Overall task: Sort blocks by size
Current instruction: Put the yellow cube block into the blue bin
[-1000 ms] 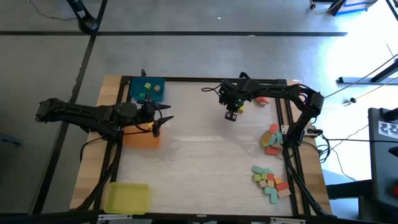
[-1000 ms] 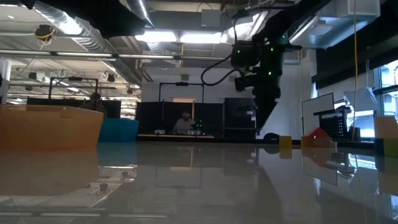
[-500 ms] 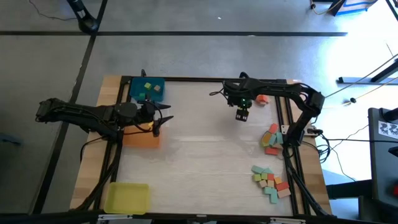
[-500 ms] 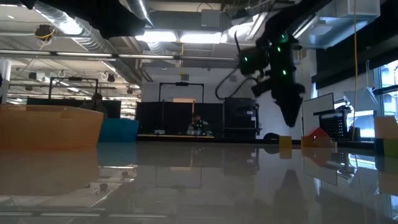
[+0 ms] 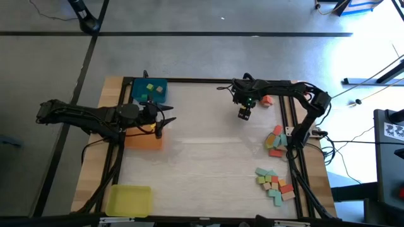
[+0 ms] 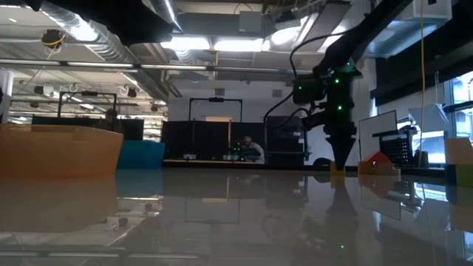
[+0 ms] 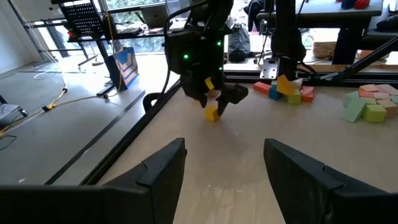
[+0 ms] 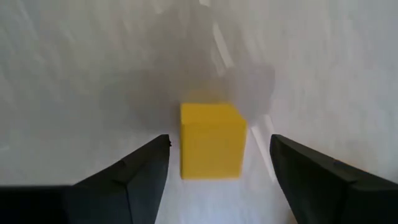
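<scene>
Your right gripper hangs in the upper middle of the high view, fingers spread wide, a yellow cube lying on the table between them, not yet gripped. Your left gripper waits open at middle left over the orange tray. If you close off-centre, one finger may nudge the cube aside and it could slip out. From above the gripper hides the cube, and the blocks at lower right are too small to size.
</scene>
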Action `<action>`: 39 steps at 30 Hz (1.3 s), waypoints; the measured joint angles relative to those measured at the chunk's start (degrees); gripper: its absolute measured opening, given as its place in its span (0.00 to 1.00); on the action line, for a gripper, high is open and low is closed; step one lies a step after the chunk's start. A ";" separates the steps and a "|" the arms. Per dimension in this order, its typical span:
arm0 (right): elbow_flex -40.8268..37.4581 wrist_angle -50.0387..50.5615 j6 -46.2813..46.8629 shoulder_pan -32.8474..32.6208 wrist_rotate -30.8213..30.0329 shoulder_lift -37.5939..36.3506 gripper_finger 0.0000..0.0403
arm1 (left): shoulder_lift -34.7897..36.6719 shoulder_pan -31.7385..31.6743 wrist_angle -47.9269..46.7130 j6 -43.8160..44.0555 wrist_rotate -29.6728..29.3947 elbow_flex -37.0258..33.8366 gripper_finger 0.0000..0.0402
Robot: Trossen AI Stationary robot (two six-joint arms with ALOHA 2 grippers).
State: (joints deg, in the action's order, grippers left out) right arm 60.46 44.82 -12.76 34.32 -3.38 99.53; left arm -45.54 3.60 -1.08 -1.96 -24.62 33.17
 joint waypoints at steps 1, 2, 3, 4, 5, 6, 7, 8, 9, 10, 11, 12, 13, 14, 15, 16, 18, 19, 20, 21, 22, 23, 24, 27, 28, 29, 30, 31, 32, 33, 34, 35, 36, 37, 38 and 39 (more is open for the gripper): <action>-0.20 -0.42 -0.42 0.01 0.03 0.00 0.67 | 0.00 0.00 0.00 0.00 0.00 0.00 0.51; -0.28 -0.39 -0.97 0.06 0.05 0.00 0.65 | 0.00 0.00 -0.02 0.00 0.00 0.00 0.51; -0.32 -0.48 -1.38 0.28 0.30 0.00 0.63 | 0.00 0.00 -0.02 0.00 0.00 0.00 0.51; -0.32 -0.98 -1.85 0.25 0.89 0.00 0.60 | 0.00 0.00 -0.03 0.00 0.02 0.00 0.51; -0.32 -1.78 -2.19 0.25 1.73 0.00 0.56 | 0.00 0.00 -0.04 0.00 0.01 0.00 0.51; -0.30 -2.18 -2.33 0.25 2.28 0.00 0.53 | 0.00 0.00 -0.04 0.00 0.01 0.00 0.51; -0.30 -2.07 -2.34 0.25 2.44 0.00 0.49 | 0.00 0.00 -0.07 0.02 0.01 0.00 0.51; -0.30 -1.74 -2.35 0.25 2.52 0.00 0.45 | 0.00 0.00 -0.09 0.02 0.00 0.00 0.51; -0.30 -1.57 -2.33 0.25 2.50 0.03 0.41 | 0.00 0.00 -0.16 0.02 0.00 0.00 0.51; -0.30 -1.53 -2.34 0.25 2.50 0.09 0.38 | 0.00 0.00 -0.28 0.02 0.02 0.00 0.51; -0.25 -1.46 -2.27 0.25 2.50 0.18 0.35 | 0.00 0.00 -0.39 0.02 0.00 0.00 0.51; -0.21 -1.42 -2.29 0.25 2.48 0.29 0.33 | 0.00 0.00 -0.45 0.00 0.00 0.00 0.51; -0.15 -1.42 -2.29 0.25 2.38 0.43 0.32 | 0.00 0.00 -0.44 0.00 0.01 0.00 0.51; -0.13 -1.44 -2.29 0.25 2.16 0.51 0.32 | 0.00 0.00 -0.44 0.02 0.00 0.00 0.51; -0.14 -1.50 -2.29 0.19 2.01 0.56 0.32 | 0.00 0.00 -0.44 0.01 0.00 0.00 0.51; -0.13 -1.58 -2.29 0.07 1.90 0.57 0.32 | 0.00 0.00 -0.46 0.01 0.00 0.00 0.51; -0.09 -1.83 -1.71 -0.32 1.58 0.59 0.33 | 0.00 0.00 -0.44 0.02 0.00 0.00 0.51; 0.03 -1.69 -1.28 -0.32 1.48 0.54 0.35 | 0.00 0.00 -0.42 0.02 0.00 0.00 0.51; 0.21 -1.49 -1.15 -0.37 1.47 0.48 0.36 | 0.00 0.00 -0.39 0.02 0.00 0.00 0.51; 0.52 -1.32 -1.05 -0.72 1.47 0.48 0.36 | 0.00 0.00 -0.35 0.02 0.00 0.00 0.51; 1.01 -1.27 -1.03 -1.07 1.48 0.48 0.36 | 0.00 0.00 -0.28 0.02 0.00 0.00 0.51; 1.77 -1.23 -1.00 -1.34 1.47 0.38 0.35 | 0.00 0.00 -0.12 0.02 0.01 0.00 0.51; 2.52 -1.45 -1.02 -1.49 1.53 0.13 0.34 | 0.00 0.00 0.12 0.02 0.00 0.00 0.51; 4.73 -3.54 -0.78 -2.70 3.11 -0.04 0.32 | 0.00 0.00 0.28 0.02 0.01 0.00 0.51; 5.34 -4.48 -0.49 -3.12 3.70 -0.02 0.32 | 0.00 0.00 0.29 0.02 0.02 0.00 0.51; 6.01 -5.71 0.14 -3.51 4.50 -0.02 0.32 | 0.00 0.00 0.33 0.02 0.00 0.00 0.51; 6.61 -7.87 0.62 -3.92 5.24 -0.02 0.33 | 0.00 0.00 0.41 0.02 0.00 0.00 0.51; 7.01 -10.62 1.17 -4.35 6.06 -0.02 0.34 | 0.00 0.00 0.49 0.02 0.00 0.00 0.51; 7.24 -13.36 2.05 -4.86 7.09 -0.02 0.35 | 0.00 0.00 0.52 0.02 0.00 0.00 0.51; 7.26 -16.40 2.79 -5.33 8.14 -0.02 0.35 | 0.05 0.00 0.52 0.02 0.00 0.00 0.51; 7.26 -19.84 3.56 -5.79 9.27 -0.02 0.36 | 0.12 0.00 0.54 0.02 0.00 0.00 0.51; 7.26 -23.37 4.40 -6.24 10.71 -0.02 0.36 | 0.14 0.00 0.61 0.02 0.00 0.00 0.51; 7.26 -26.78 5.07 -6.70 11.87 -0.02 0.36 | 0.15 0.00 0.76 0.03 0.00 0.00 0.51; 7.29 -30.47 5.83 -7.14 12.59 -0.02 0.35 | 0.15 0.00 1.00 0.05 0.00 0.00 0.51; 7.29 -33.78 6.68 -7.64 12.95 -0.02 0.34 | 0.15 0.00 1.30 0.21 0.00 0.00 0.51; 7.29 -36.84 7.52 -8.13 13.05 -0.02 0.34 | 0.15 0.00 1.74 0.49 0.00 0.00 0.51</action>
State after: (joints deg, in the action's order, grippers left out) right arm 67.75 7.98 -5.24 26.19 9.67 99.50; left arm -45.39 3.60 0.65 -1.47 -24.63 33.17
